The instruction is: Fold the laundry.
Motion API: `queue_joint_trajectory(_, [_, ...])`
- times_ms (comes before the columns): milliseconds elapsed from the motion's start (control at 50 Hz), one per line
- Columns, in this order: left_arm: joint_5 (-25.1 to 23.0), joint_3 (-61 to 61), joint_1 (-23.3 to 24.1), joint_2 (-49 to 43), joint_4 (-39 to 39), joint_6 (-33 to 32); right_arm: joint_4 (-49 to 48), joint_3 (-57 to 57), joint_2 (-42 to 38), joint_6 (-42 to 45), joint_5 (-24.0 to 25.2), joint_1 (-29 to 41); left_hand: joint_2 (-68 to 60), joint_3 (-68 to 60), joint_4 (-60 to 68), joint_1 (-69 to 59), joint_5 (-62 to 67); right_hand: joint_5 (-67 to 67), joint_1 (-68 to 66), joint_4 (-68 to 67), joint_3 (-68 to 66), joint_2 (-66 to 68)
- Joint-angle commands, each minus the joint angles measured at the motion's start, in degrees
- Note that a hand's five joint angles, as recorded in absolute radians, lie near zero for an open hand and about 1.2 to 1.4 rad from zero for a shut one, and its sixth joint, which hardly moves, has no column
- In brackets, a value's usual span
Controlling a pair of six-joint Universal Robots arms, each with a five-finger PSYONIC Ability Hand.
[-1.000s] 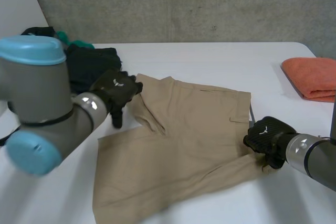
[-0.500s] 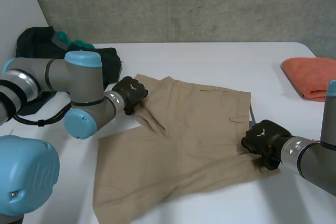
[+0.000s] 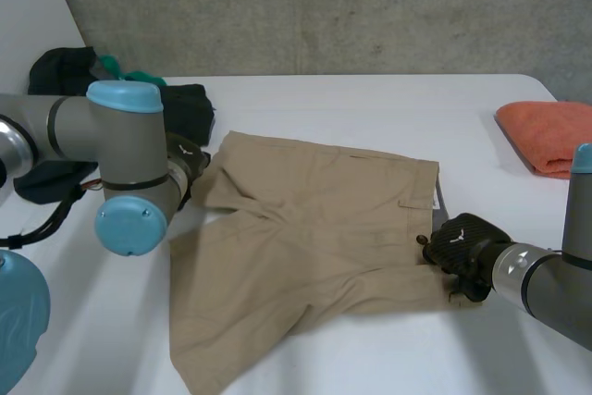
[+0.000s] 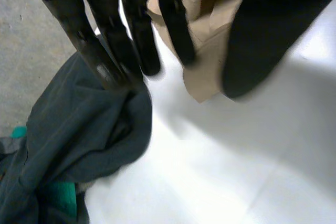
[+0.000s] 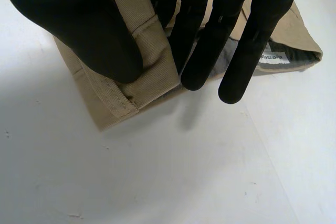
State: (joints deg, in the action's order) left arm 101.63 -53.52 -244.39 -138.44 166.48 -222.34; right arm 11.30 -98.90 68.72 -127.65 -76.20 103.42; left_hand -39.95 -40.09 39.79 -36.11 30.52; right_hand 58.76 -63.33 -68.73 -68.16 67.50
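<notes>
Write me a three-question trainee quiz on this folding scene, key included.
1. True or false: the orange towel lies on top of the khaki shorts.
2. Which part of the shorts does the right robot hand pinch? A) a leg hem B) the waistband corner C) the middle
3. Fill in: the left robot hand pinches a shorts corner close to the ____-coloured clothes pile.
Key: 1 false; 2 B; 3 dark.
</notes>
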Motion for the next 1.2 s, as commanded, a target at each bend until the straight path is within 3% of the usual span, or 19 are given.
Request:
queue_joint_trajectory(20, [0.4, 1.2, 0.2, 2.4, -1.3, 3.2, -0.2, -0.4, 0.0, -0.1, -0.1, 0.5, 17.0, 17.1, -16.8, 13.1, -17.5, 11.2, -16.7, -11.3, -11.8, 12.5])
queue_joint_trajectory(260, [-9.4, 3.4, -1.8, -1.7, 0.8, 4.0, -1.0, -1.1, -0.5, -0.1, 0.1, 0.5, 11.2, 11.4, -11.1, 7.4, -11.8, 11.2, -16.7, -11.3, -11.8, 12.5])
queue_joint_trajectory(420, [-9.5, 6.1, -2.4, -6.3, -2.4, 1.7, -1.2, -1.2, -1.0, -0.1, -0.1, 0.5, 8.6, 8.7, -8.4, 4.7, -9.1, 11.2, -16.7, -11.3, -11.8, 12.5])
queue_joint_trajectory(460, [-9.6, 5.6, -2.5, -6.5, -3.0, 1.6, -1.2, -1.2, -1.0, 0.0, -0.1, 0.4, -3.5, -3.3, 3.6, -7.3, 2.9, 11.2, -16.7, -11.3, -11.8, 12.5])
queue_joint_trajectory(520, [-9.3, 5.4, -2.5, -6.2, -3.2, 1.4, -1.2, -1.2, -1.0, 0.0, 0.0, 0.2, -39.9, -39.8, 40.1, -43.7, 39.3, 11.2, -16.7, -11.3, -11.8, 12.5])
queue_joint_trajectory(600, [-5.2, 4.1, -2.6, -3.5, -2.9, 2.2, -1.2, -1.2, -0.8, 0.0, -0.1, 0.2, -40.0, -39.9, 40.2, -43.9, 39.5, 11.2, -16.7, -11.3, -11.8, 12.5])
queue_joint_trajectory(620, [-1.9, 2.8, -2.5, -1.9, -2.4, 3.0, -1.2, -1.2, -0.7, -0.1, -0.1, 0.2, -40.0, -39.9, 40.2, -43.9, 39.5, 11.2, -16.7, -11.3, -11.8, 12.5])
queue_joint_trajectory(700, [3.9, 0.6, -2.1, -0.1, -0.5, 3.1, -1.2, -1.4, -0.3, -0.1, -0.1, 0.5, -40.0, -39.9, 40.2, -43.9, 39.5, 11.2, -16.7, -11.3, -11.8, 12.5])
queue_joint_trajectory(800, [5.6, -1.0, -0.9, 0.3, -1.0, 1.0, -1.2, -1.7, 0.2, -0.1, -0.2, 0.8, -40.0, -39.9, 40.2, -43.9, 39.5, 11.2, -16.7, -11.3, -11.8, 12.5])
queue_joint_trajectory(860, [6.1, -1.3, 0.1, 0.9, -1.1, 0.7, -1.1, -1.8, 0.4, -0.1, -0.2, 1.1, -32.5, -32.4, 32.7, -36.4, 32.0, 11.2, -16.7, -11.3, -11.8, 12.5])
queue_joint_trajectory(940, [6.8, -1.2, 0.7, 2.1, -1.2, 1.4, -1.0, -1.8, 0.5, -0.1, -0.2, 1.2, 14.0, 14.1, -13.8, 10.1, -14.6, 11.2, -16.7, -11.3, -11.8, 12.5])
queue_joint_trajectory(960, [6.7, -1.2, 0.8, 2.9, -1.0, 1.8, -1.0, -1.8, 0.5, -0.1, -0.2, 1.2, 20.6, 20.7, -20.4, 16.7, -21.2, 11.2, -16.7, -11.3, -11.8, 12.5])
queue_joint_trajectory(1100, [1.9, -1.4, -0.4, 4.8, 0.8, 4.2, -1.1, -2.1, 1.0, -0.1, -0.2, 1.2, 12.6, 12.7, -12.4, 8.8, -13.2, 11.2, -16.7, -11.3, -11.8, 12.5])
queue_joint_trajectory(1200, [-5.4, -0.8, -2.0, 3.7, 0.5, 6.2, -1.2, -2.2, 1.0, -0.1, -0.2, 1.2, -4.7, -4.6, 4.9, -8.6, 4.2, 11.2, -16.7, -11.3, -11.8, 12.5])
